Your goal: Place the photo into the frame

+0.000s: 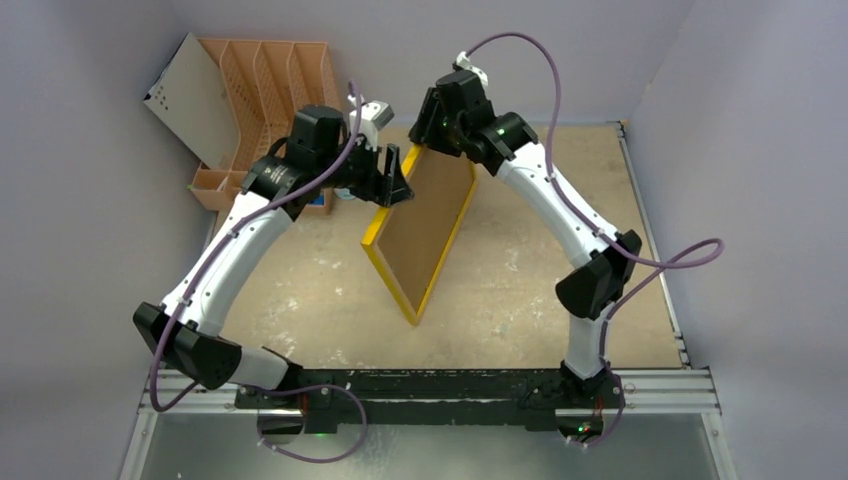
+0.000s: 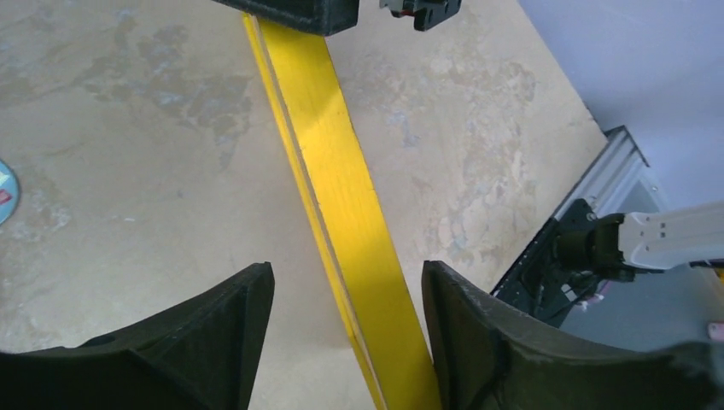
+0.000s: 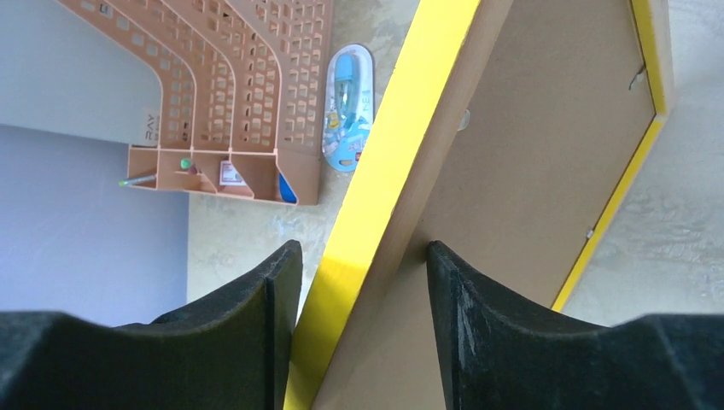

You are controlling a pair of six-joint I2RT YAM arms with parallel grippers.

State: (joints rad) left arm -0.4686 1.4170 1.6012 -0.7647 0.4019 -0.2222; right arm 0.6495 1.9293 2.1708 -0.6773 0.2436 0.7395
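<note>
Worktop (image 1: pixel 520 300): mottled beige, pale walls. Right hand (image 3: pixel 363 256): clamped on the frame (image 1: pixel 425 225), fingers against yellow rim and brown backing board (image 3: pixel 546 128). Left hand (image 2: pixel 346 272): released, straddling a flat yellow rim; I see a gap at one finger. Frame tilted between both. Orange slotted rack (image 1: pixel 265 80) behind.

Front of the frame (image 3: pixel 384 162) — turned away, unseen.
</note>
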